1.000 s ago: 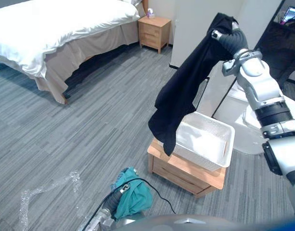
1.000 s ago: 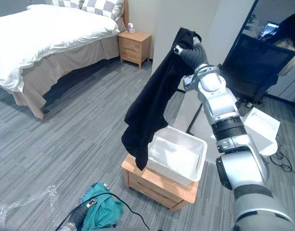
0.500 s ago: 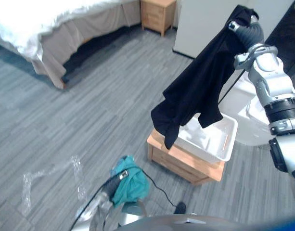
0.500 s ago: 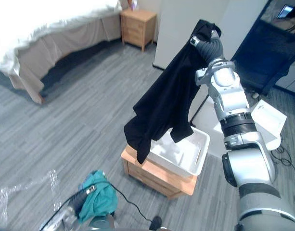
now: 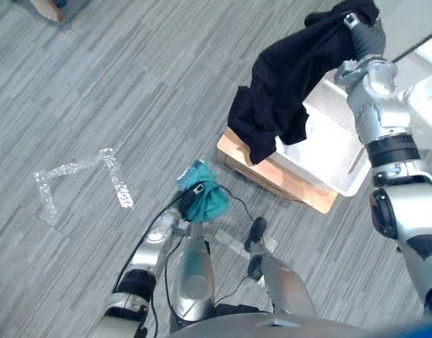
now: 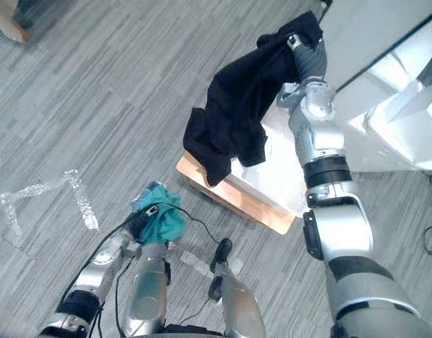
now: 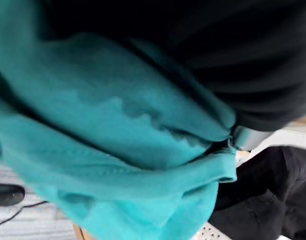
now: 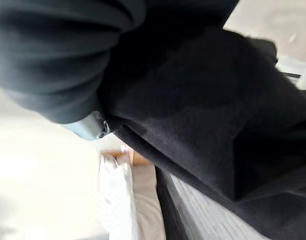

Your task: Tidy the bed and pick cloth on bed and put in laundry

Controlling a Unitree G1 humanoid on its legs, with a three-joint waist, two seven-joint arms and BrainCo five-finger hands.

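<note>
black cloth (image 5: 286, 84): one piece, bunched and hanging in loose folds from the right robot hand (image 5: 358, 32), which is raised over the far end of the basket; that robot hand is clamped on the cloth. the lower folds of the black cloth hang in front of the left end of the basket and the left part of the table top; whether they touch either cannot be told. basket (image 5: 332, 151): white, rectangular, perforated walls, standing on the table and covering most of its top. table (image 5: 279, 174): small, low, light wood, on the floor just beyond the robot. teal cloth (image 5: 212, 202): one piece, crumpled into a ball around the left robot hand (image 5: 192, 196), held low above the floor, near the table's front left corner but apart from it; the left wrist view shows the teal folds wrapped over this robot hand, which is closed on them. floor (image 5: 131, 84): grey carpet in striped planks. tape (image 5: 117, 183): clear, crinkled strips stuck to the floor to the left, well apart from the table, forming a rough open corner.
</note>
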